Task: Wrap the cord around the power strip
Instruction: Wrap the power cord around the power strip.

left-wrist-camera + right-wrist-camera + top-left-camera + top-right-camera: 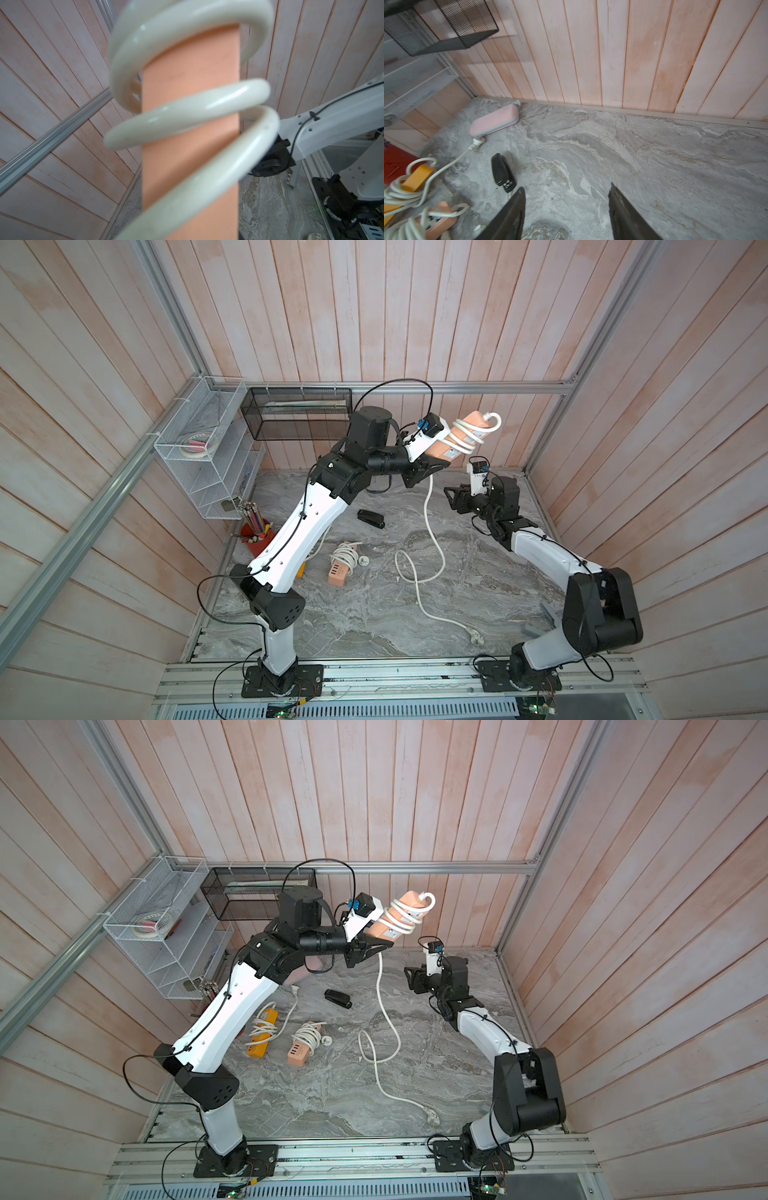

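Along the table's [498, 580] left edge stands a red pencil cup [257, 539]. Just inward of it, in a top view, lies a yellow strip [262, 1032] with its white lead bundled round it. Beside that, nearer the middle, a second peach strip [341, 570] lies with its own lead coiled on it. A black stapler [371, 518] sits further back, toward the far edge.

Above the far edge, right of centre, the left gripper [434, 460] is clamped tight on the lower end of the power strip [473, 418]. It holds the strip off the table, tilted up toward the back wall. The cord [187, 112] makes about three loose turns around the strip. The rest hangs down to the table, loops across its middle and ends in the plug [601, 638] near the front edge.

By the far right corner the right gripper [566, 189] hovers above the table. Its jaws are well apart with nothing between them, and it is clear of the cord.
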Action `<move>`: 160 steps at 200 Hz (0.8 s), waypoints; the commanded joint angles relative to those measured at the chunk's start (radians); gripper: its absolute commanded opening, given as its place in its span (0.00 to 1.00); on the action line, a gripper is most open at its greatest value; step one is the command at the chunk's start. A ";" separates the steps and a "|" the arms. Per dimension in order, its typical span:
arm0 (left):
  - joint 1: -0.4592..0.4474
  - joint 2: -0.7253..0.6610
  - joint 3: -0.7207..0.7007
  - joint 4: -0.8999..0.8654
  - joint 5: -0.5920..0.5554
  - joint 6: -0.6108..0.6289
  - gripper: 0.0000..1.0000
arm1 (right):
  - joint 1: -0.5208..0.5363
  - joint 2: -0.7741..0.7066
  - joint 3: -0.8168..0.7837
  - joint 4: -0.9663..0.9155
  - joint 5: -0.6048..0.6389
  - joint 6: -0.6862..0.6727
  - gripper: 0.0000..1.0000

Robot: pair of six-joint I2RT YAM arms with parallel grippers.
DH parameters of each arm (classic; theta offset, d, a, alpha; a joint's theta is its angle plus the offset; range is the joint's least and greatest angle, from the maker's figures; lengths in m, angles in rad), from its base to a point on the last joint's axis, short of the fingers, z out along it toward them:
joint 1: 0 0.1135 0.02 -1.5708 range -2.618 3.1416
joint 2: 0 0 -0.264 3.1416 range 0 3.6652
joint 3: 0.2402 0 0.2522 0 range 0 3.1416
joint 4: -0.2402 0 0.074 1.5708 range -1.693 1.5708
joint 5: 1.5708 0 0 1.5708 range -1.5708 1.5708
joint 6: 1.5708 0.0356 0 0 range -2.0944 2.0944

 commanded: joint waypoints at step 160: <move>0.103 0.041 -0.016 0.073 -0.036 -0.094 0.00 | 0.095 -0.077 -0.073 0.056 -0.164 0.026 0.80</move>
